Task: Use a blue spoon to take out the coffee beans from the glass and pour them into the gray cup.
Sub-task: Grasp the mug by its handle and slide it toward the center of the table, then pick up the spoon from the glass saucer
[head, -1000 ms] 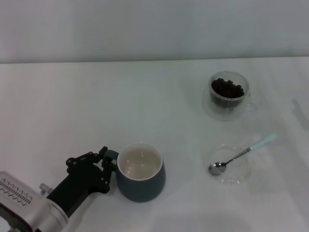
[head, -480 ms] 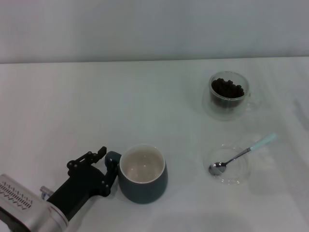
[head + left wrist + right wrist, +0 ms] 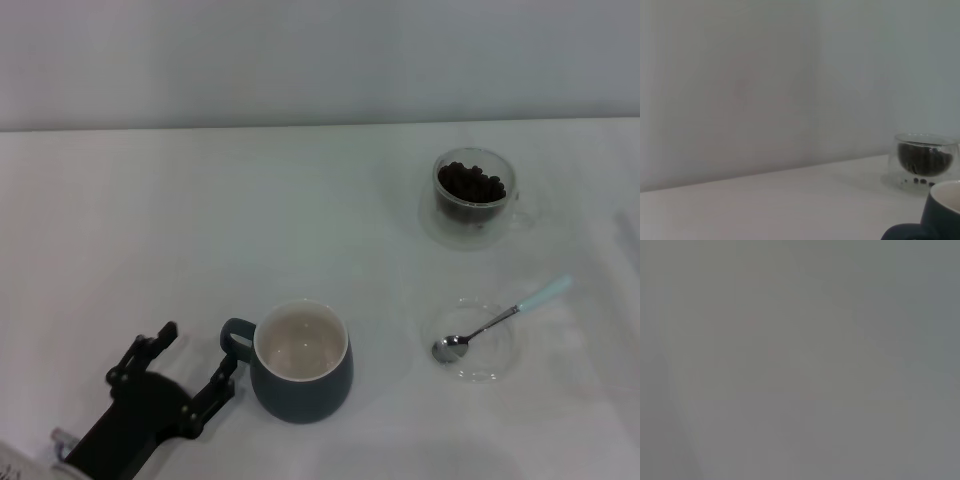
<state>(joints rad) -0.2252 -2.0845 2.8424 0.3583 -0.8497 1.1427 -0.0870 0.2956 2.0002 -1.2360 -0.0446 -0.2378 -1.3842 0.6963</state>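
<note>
The gray cup (image 3: pixel 300 362) stands upright at the front of the table, its handle toward my left gripper, its cream inside empty. My left gripper (image 3: pixel 199 347) is open just left of the cup's handle and holds nothing. The glass (image 3: pixel 470 190) holding the coffee beans (image 3: pixel 471 183) stands at the far right. The blue spoon (image 3: pixel 497 320) lies with its bowl in a flat clear dish (image 3: pixel 481 365), its pale handle pointing to the far right. The left wrist view shows the glass (image 3: pixel 924 161) and the cup's edge (image 3: pixel 941 212). My right gripper is out of view.
The white table (image 3: pixel 200 230) ends at a pale wall behind. The right wrist view shows only flat grey.
The cup has shifted a little right and nearer. My left gripper has opened, let go of the cup's handle and drawn back toward the front left.
</note>
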